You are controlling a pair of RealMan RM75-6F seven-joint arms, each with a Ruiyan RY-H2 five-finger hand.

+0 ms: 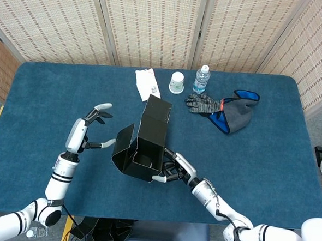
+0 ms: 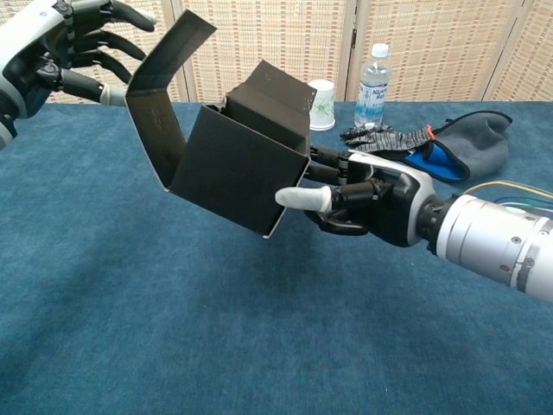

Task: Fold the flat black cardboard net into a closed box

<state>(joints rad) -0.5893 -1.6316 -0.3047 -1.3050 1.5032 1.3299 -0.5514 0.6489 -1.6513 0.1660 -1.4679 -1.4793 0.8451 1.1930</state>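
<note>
Head view: the black cardboard box (image 1: 143, 147), partly folded with its top open, sits near the middle of the blue surface (image 1: 273, 154), toward the front edge. The right hand (image 1: 171, 169) grips its lower right side, thumb along the front lower edge and fingers against the right wall. One tall flap stands up at the back, another angles out to the left. The left hand (image 1: 89, 128) is just left of that side flap, fingers spread and loosely curled, holding nothing; one fingertip reaches to the flap, contact cannot be told. Along the far edge lie a white packet (image 1: 147, 83), a paper cup (image 1: 177, 82), a water bottle (image 1: 202, 79), a grey knit glove (image 1: 203, 103) and a dark blue-lined mitt (image 1: 235, 115). Chest view: the box (image 2: 238, 169) is lifted clear of the surface and tilted, bottom corner pointing down. The right hand (image 2: 367, 201) holds it from the right, white-tipped thumb lying against the near face at its right edge. The left flap rises bent toward the left hand (image 2: 65, 43), which hovers open at top left, fingers apart. The cup (image 2: 320, 104), bottle (image 2: 373, 74), glove (image 2: 384, 137) and mitt (image 2: 471, 138) stand behind.
</note>
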